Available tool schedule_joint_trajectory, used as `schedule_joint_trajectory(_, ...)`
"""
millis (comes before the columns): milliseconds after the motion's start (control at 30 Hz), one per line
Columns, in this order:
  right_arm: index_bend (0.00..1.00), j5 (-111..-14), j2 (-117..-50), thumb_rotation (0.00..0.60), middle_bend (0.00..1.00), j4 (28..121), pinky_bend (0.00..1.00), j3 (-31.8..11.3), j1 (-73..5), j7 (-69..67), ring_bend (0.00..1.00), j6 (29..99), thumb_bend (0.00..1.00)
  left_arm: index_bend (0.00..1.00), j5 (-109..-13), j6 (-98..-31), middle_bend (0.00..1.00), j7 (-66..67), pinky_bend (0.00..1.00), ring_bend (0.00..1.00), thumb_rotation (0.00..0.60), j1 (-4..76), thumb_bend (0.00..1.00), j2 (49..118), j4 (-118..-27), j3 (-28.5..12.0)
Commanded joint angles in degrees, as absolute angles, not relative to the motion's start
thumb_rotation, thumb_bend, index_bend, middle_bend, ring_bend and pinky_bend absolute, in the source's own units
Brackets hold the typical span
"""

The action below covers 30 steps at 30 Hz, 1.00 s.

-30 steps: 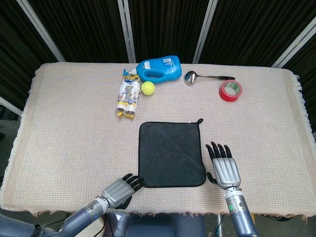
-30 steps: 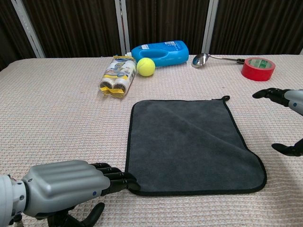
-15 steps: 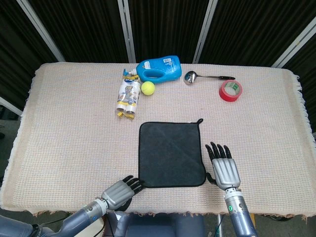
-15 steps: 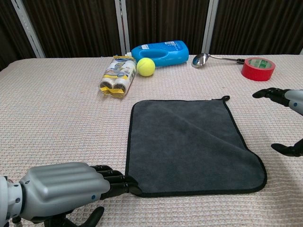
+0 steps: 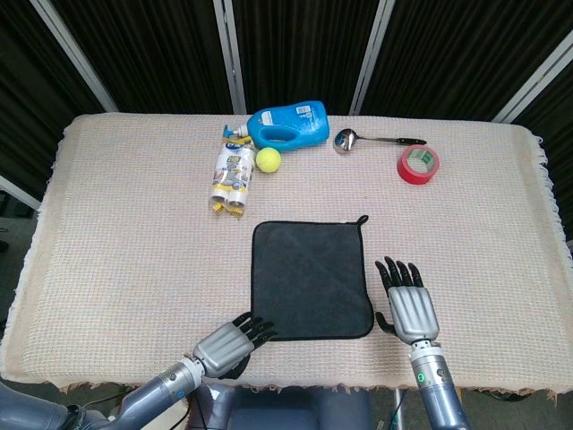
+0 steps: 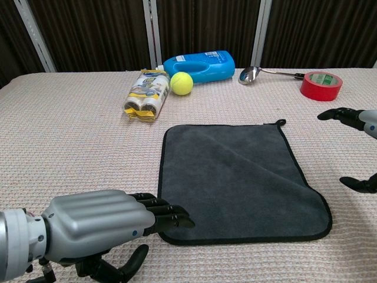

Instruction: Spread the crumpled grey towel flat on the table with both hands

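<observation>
The grey towel (image 5: 310, 279) (image 6: 237, 181) lies spread out flat and square near the table's front edge, with a small loop at its far right corner and a faint diagonal crease. My left hand (image 5: 228, 343) (image 6: 103, 223) lies palm down at the towel's near left corner, and its fingertips (image 6: 177, 220) rest on the cloth there. To the right of the towel, my right hand (image 5: 408, 305) (image 6: 356, 147) is held above the table, fingers spread, apart from the cloth and holding nothing.
At the back of the table are a blue detergent bottle (image 5: 288, 125), a yellow tennis ball (image 5: 268, 159), a white wrapped pack (image 5: 233, 179), a metal ladle (image 5: 358, 140) and a red tape roll (image 5: 418, 164). A woven cloth (image 5: 125, 233) covers the table.
My left hand slid a little right and forward, so its fingertips now lie on the towel's near left corner. The right hand stayed still. The towel stays flat.
</observation>
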<state>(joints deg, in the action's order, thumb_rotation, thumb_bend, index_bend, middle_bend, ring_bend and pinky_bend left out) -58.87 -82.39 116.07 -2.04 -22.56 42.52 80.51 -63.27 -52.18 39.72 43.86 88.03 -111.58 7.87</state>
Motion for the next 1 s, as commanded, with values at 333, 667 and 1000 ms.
schedule_joint_trajectory(333, 0.0, -59.3, -81.7, 0.6, 0.0, 116.3, 0.0, -2.0, -22.0, 41.6, 0.0, 80.3, 0.37, 0.03, -56.4, -51.4, 0.0, 44.5, 0.0, 0.0, 0.6, 45.9, 0.79, 89.5, -111.6, 9.0)
schedule_joint_trajectory(667, 0.0, -59.7, -81.7, 0.6, 0.0, 116.3, 0.0, -1.9, -21.8, 41.2, 0.0, 80.0, 0.37, 0.04, -57.2, -51.7, 0.0, 44.2, 0.02, 0.0, 0.6, 45.7, 0.79, 88.8, -112.7, 11.3)
schedule_joint_trajectory(1000, 0.0, -59.9, -82.0, 0.6, 0.0, 116.7, 0.0, -1.8, -21.6, 41.9, 0.0, 80.1, 0.37, 0.05, -60.4, -52.8, 0.0, 41.8, 0.02, 0.0, 0.6, 44.2, 0.72, 87.9, -112.3, 12.8)
